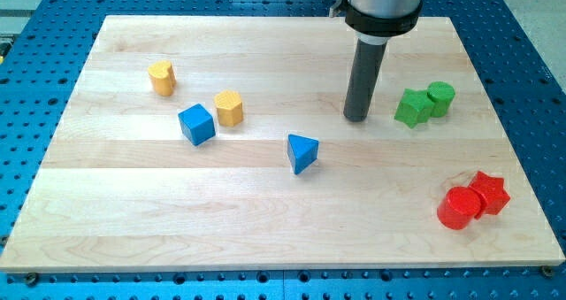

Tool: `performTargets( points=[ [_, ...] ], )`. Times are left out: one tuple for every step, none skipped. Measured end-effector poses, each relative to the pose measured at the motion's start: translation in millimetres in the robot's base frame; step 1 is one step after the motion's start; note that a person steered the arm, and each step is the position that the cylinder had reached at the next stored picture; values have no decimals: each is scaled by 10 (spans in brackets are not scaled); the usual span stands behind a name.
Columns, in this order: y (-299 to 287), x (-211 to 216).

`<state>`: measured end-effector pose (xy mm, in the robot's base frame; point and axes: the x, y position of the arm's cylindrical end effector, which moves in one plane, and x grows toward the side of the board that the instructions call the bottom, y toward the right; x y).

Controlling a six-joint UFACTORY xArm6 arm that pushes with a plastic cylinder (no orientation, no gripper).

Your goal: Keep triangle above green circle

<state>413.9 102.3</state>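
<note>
The blue triangle block [302,151] lies near the middle of the wooden board [283,238]. The green circle block [440,97] stands at the view's right, touching a green star block [412,107] on its left. My tip [356,118] rests on the board between them, up and to the right of the blue triangle and just left of the green star, touching neither.
A blue cube [196,124] and a yellow hexagon block [229,107] sit at left centre. A yellow heart-like block [162,77] lies at upper left. A red circle block [458,208] and a red star block [488,192] touch at lower right.
</note>
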Motion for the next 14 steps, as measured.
performTargets(
  points=[
    [-244, -3],
    [-299, -66],
    [-328, -74],
    [-329, -90],
    [-329, -90],
    [-335, 119],
    [-435, 98],
    [-900, 378],
    [-1029, 741],
    [-1386, 952],
    [-1574, 1298],
    [-1085, 1456],
    [-840, 1176],
    [-523, 604]
  ],
)
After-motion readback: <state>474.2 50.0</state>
